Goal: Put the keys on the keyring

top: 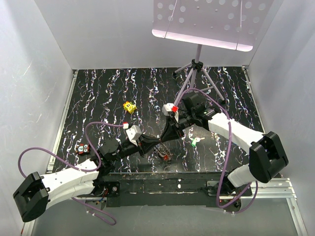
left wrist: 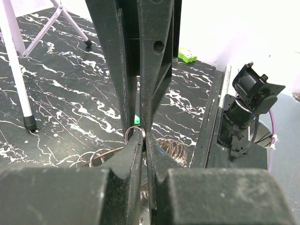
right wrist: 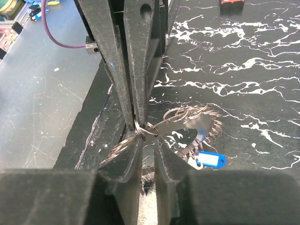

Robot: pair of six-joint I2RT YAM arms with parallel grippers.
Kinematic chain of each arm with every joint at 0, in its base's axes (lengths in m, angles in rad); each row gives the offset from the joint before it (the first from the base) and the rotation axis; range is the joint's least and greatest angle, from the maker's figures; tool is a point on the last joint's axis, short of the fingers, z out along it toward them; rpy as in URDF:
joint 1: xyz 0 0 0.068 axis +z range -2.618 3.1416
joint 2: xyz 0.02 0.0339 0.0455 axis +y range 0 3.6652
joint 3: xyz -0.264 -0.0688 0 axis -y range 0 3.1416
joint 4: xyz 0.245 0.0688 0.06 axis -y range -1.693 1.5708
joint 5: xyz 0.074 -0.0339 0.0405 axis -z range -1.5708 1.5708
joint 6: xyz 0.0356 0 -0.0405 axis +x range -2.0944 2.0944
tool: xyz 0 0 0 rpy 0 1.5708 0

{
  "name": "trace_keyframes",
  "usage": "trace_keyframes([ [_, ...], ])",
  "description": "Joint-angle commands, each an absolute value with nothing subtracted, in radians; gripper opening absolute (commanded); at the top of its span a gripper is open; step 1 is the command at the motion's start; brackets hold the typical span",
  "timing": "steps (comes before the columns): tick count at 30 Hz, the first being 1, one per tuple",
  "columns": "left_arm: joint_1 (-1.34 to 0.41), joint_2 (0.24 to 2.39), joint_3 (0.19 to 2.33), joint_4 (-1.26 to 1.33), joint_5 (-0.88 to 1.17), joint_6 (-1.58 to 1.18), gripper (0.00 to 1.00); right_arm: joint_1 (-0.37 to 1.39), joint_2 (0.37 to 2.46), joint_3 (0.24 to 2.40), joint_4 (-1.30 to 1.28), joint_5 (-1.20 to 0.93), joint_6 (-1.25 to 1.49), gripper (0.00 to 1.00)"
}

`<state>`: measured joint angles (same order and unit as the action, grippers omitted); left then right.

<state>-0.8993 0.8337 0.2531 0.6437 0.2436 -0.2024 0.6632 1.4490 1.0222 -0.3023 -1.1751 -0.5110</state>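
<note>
now | left end effector (left wrist: pixel 143 139) pinches thin wire keyring (left wrist: pixel 134 131) | right end effector (right wrist: pixel 147 141) likewise

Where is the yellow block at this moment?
In the top view, the yellow block lies on the table, left of centre, beyond the left arm and well left of the tripod, touching neither.
</note>
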Motion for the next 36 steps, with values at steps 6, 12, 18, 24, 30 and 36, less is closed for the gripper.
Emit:
trace_keyframes([
  [6,-0.896,0.807,0.253,0.669,0.172,-0.184,0.00,0.695,1.457,1.032,-0.297,-1.273,-0.498,0.01],
  [12,-0.896,0.735,0.242,0.605,0.143,-0.195,0.15,0.695,1.456,1.052,-0.350,-1.250,-0.538,0.01],
  [18,-0.896,0.553,0.216,0.462,0.091,-0.215,0.70,0.693,1.453,1.061,-0.385,-1.224,-0.574,0.01],
  [24,-0.896,0.442,0.241,0.292,0.178,-0.190,0.81,0.696,1.442,1.081,-0.466,-1.177,-0.670,0.01],
  [30,-0.896,0.480,0.342,0.167,0.258,-0.068,0.82,0.709,1.456,1.205,-0.725,-1.042,-0.940,0.01],
  [36,-0.896,0.569,0.463,0.031,0.233,0.136,0.84,0.712,1.517,1.420,-1.030,-0.819,-1.163,0.01],
])
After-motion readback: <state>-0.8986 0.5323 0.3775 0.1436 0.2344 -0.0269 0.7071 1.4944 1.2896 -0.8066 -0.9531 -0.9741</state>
